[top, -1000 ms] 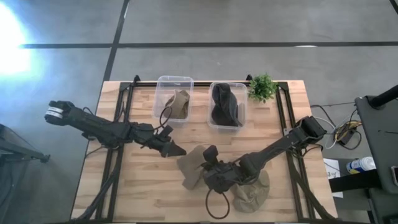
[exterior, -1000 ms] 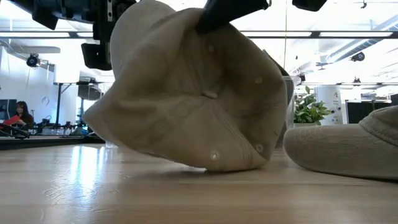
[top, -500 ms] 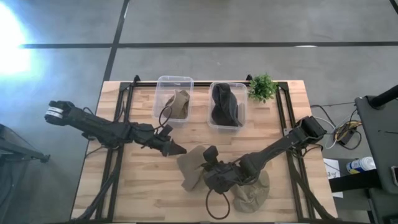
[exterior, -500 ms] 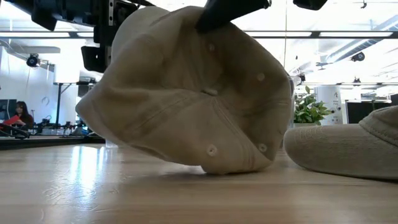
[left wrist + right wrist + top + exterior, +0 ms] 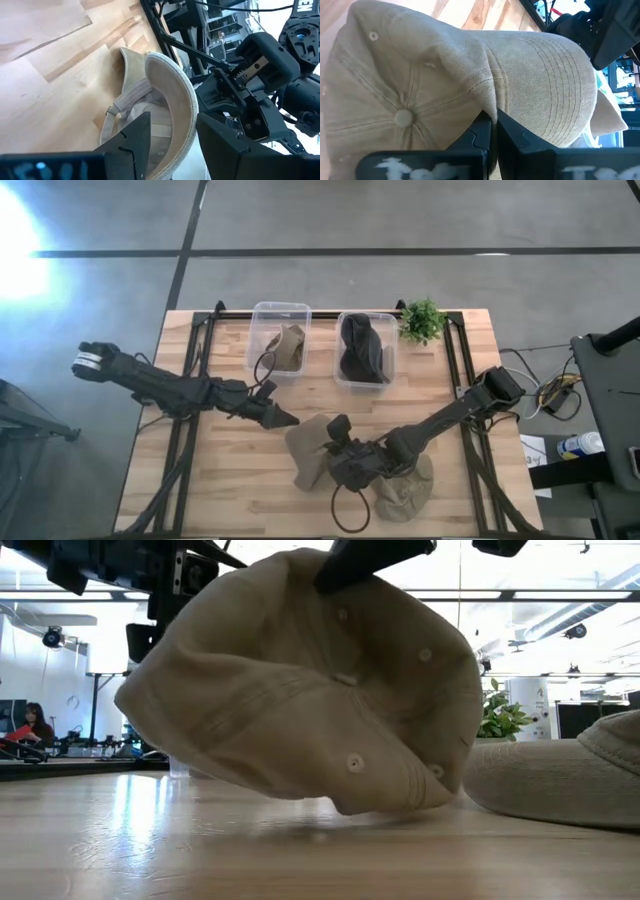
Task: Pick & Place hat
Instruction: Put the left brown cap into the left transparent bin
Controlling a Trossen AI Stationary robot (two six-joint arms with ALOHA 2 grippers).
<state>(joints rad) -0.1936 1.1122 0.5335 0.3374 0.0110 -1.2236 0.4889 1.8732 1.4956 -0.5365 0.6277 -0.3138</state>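
Observation:
A tan cap [image 5: 308,442] sits mid-table, near the front, and fills the low view [image 5: 300,690]. My right gripper [image 5: 336,444] is above it, shut on its crown [image 5: 420,90]. My left gripper [image 5: 283,418] is open at the cap's left side. In the left wrist view, its two fingers [image 5: 172,120] stand on either side of the brim's curved edge [image 5: 186,105]; I cannot tell whether they touch it. The underside strap shows there too. My right gripper pinches a raised fold of the crown cloth [image 5: 489,102] between its two fingers, close to where the brim starts. The fingers come from above, slanting from the table's right. The cap hangs tilted below them, its lowest edge [image 5: 350,808] at or just above the table.
A second tan cap [image 5: 405,492] lies on the table under the right arm, also seen in the low view [image 5: 560,780]. At the far edge stand a clear bin with a tan cap [image 5: 280,340], a bin with a black cap [image 5: 365,350] and a small plant [image 5: 422,320].
The cap has tipped in the right gripper's hold: its left side has swung outward to the left, its underside has turned up, and its lowest edge has come off the wood or nearly so. The left gripper has come down slightly.

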